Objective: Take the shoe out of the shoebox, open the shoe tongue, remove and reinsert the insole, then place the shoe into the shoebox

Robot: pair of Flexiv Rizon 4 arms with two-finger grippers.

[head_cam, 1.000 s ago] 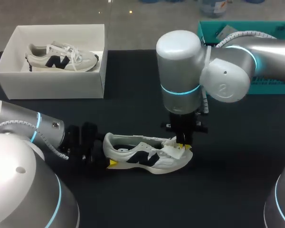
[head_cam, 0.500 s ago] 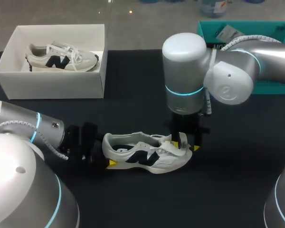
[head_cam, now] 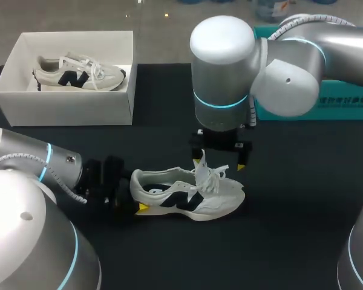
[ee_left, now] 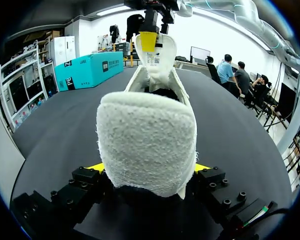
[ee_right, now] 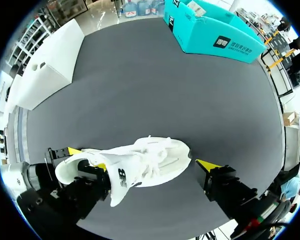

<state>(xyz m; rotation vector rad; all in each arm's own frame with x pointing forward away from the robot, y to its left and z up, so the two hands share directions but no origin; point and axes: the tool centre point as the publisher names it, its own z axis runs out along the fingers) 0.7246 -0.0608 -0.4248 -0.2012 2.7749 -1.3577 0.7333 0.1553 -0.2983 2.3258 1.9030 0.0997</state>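
Shoe heel seemingly clamped between left gripper fingers.

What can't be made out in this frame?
The insole is partly hidden: in the left wrist view the heel of the shoe blocks the opening; in the head view the opening is dark and too small.
The left gripper: in the head view the heel hides its far fingertip.
The right gripper: in the head view both yellow tips show; the tongue covers part of one.

Left hand, held low and level, is clamped on both sides of the shoe heel; right hand points straight down (fingers spread wide).
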